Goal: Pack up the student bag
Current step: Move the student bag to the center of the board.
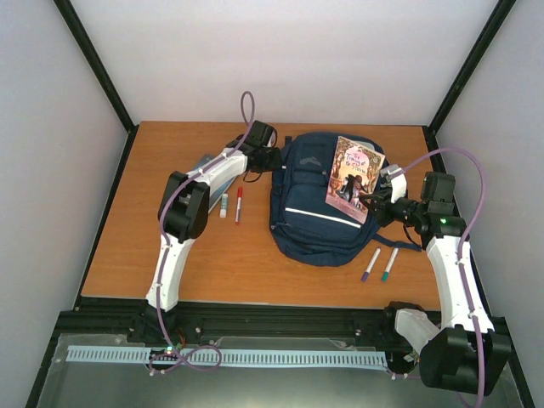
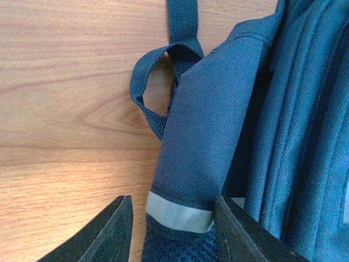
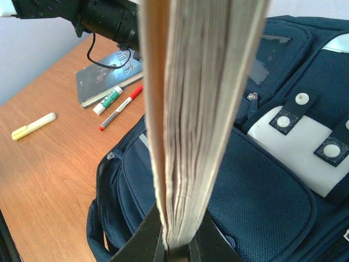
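Note:
The student bag, navy with white stripes, lies in the middle of the table. My left gripper is at its top-left corner. In the left wrist view the left gripper stands open astride a padded fold of the bag that carries a grey stripe. The right finger touches the fabric and the left finger is apart from it. My right gripper is shut on a pink-covered book, held on edge above the bag's right side. In the right wrist view the book's page edges rise from the gripper.
A second book lies under the left arm, with a white glue stick and a red marker beside it. A yellow highlighter lies further left. Purple and green markers lie right of the bag's lower end.

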Available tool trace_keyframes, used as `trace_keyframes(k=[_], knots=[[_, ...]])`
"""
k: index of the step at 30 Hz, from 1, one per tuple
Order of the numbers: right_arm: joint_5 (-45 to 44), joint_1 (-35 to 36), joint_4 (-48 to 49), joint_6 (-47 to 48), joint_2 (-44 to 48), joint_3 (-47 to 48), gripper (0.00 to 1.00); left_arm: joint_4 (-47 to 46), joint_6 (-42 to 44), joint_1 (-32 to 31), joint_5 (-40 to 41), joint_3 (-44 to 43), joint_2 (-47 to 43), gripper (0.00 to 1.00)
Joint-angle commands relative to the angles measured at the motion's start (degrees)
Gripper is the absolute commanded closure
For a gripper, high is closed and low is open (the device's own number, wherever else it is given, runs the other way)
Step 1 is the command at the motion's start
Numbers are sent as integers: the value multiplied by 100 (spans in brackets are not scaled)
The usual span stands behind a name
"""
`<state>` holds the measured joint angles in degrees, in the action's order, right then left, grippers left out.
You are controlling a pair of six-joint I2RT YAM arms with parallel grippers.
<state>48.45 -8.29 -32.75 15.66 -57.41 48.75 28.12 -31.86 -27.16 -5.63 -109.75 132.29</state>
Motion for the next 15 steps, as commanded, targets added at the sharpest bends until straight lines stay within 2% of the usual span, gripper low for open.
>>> trace_keyframes(k=[1,3,7,11,15], knots=[[44,-56,113,121,-36,29,97,380,119,0,47,-435,242,66],[34,-66,118,112,-21,29,97,404,114,5,53,-481,285,74],[14,-76,125,105,-7,30,97,528,133,9,368,-470,257,97],[17,-91,122,102,-8,31,97,630,56,66,960,-153,-63,99],[25,-97,126,103,1,34,97,436,-240,300,1187,608,-570,99]])
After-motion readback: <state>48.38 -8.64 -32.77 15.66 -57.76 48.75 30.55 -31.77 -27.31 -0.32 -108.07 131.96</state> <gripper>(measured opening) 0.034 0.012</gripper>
